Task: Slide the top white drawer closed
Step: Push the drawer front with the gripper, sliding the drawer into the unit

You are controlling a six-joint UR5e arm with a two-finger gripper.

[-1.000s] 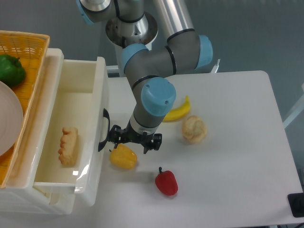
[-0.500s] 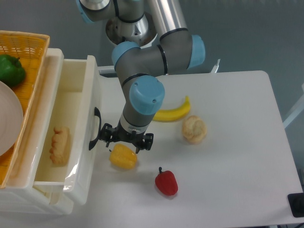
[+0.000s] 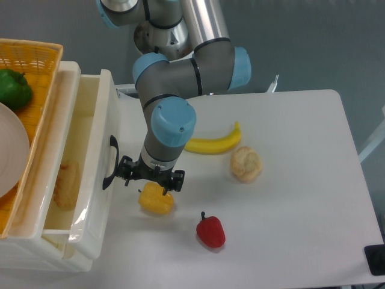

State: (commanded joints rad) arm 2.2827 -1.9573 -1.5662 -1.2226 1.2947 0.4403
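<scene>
The top white drawer (image 3: 96, 150) stands partly open at the left, its glossy front facing right with a black curved handle (image 3: 110, 162). A pale pastry (image 3: 65, 184) lies inside, partly under the cabinet top. My gripper (image 3: 129, 173) is right against the drawer front, just beside the handle; its fingers point down and are spread wide open. The lower white drawer (image 3: 78, 256) shows below as a front edge.
A yellow wicker basket (image 3: 36, 60) with a green pepper (image 3: 13, 87) and a white plate (image 3: 12, 147) sits on the cabinet. A yellow pepper (image 3: 156, 199) lies under my wrist. A red pepper (image 3: 210, 231), a banana (image 3: 212, 141) and a bread roll (image 3: 245, 163) lie to the right.
The drawer has slid left into the cabinet, with my gripper following its front to the left. The pastry has moved further under the top. The banana is now uncovered.
</scene>
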